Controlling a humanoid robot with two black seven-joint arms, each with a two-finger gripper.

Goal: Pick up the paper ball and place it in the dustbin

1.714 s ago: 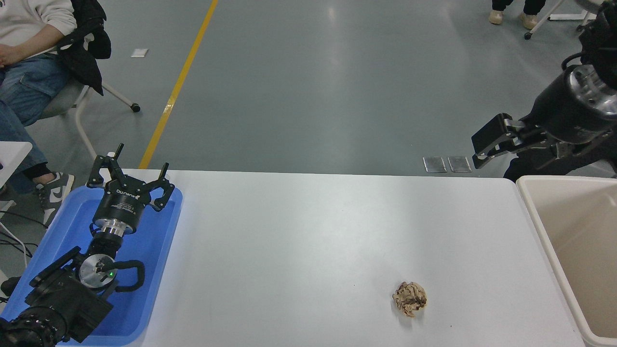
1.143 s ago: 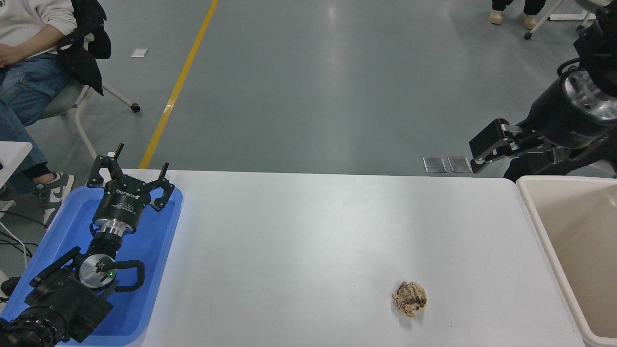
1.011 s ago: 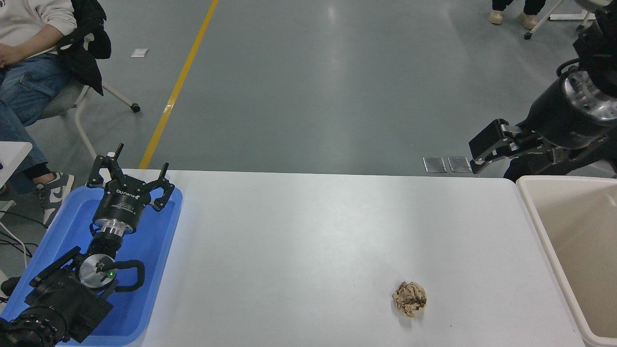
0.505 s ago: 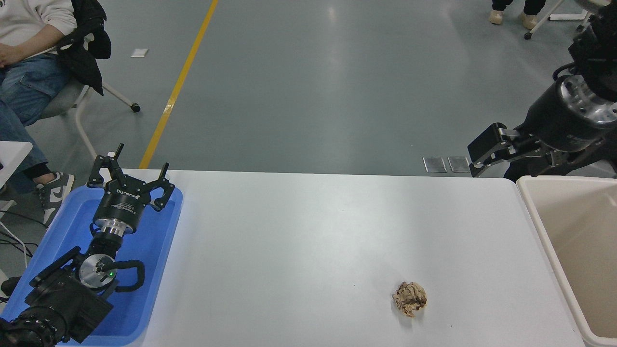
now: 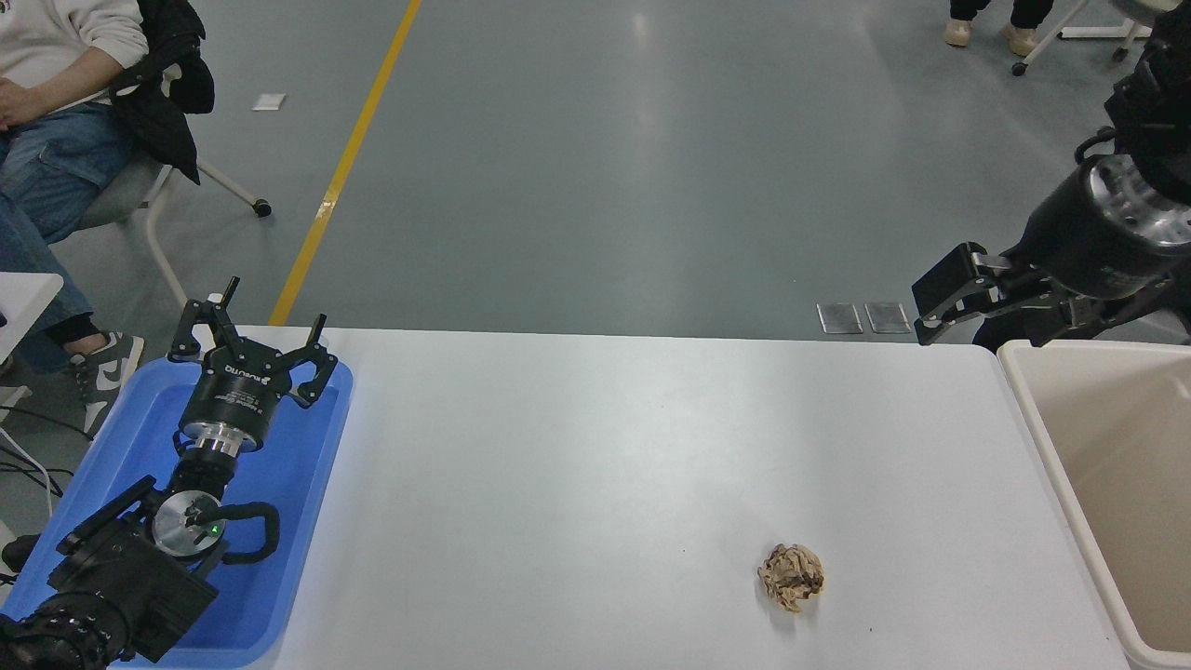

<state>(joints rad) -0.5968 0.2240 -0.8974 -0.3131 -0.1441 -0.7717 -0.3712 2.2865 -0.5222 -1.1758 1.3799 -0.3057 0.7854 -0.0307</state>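
The dustbin [image 5: 1107, 465] is cut off by the picture's right and bottom edges, so only its near-left wall, its rounded rim and part of its smooth beige inside show; the part of the inside that can be seen holds nothing. The right arm enters from the right edge, and much of it lies outside the picture. The right gripper [image 5: 940, 302] hangs in the air past the counter's far right corner, just beyond the dustbin's far rim. Its fingers are seen nearly edge-on, so whether they stand apart or together cannot be told.

The paper ball [image 5: 791, 577] lies on the white counter [image 5: 595, 465], near the front edge and to the right of the middle, well apart from both grippers and a little to the left of the dustbin. Bare counter surrounds it on every side.

At the lower left a blue tray [image 5: 307, 521] sits at the counter's left end and runs out of the picture at the bottom. The left arm lies parked over it, and the left gripper [image 5: 251, 349] has its fingers spread apart, holding nothing, over the tray's far rim.

At the upper left a seated person [image 5: 46, 112] is partly cut off.
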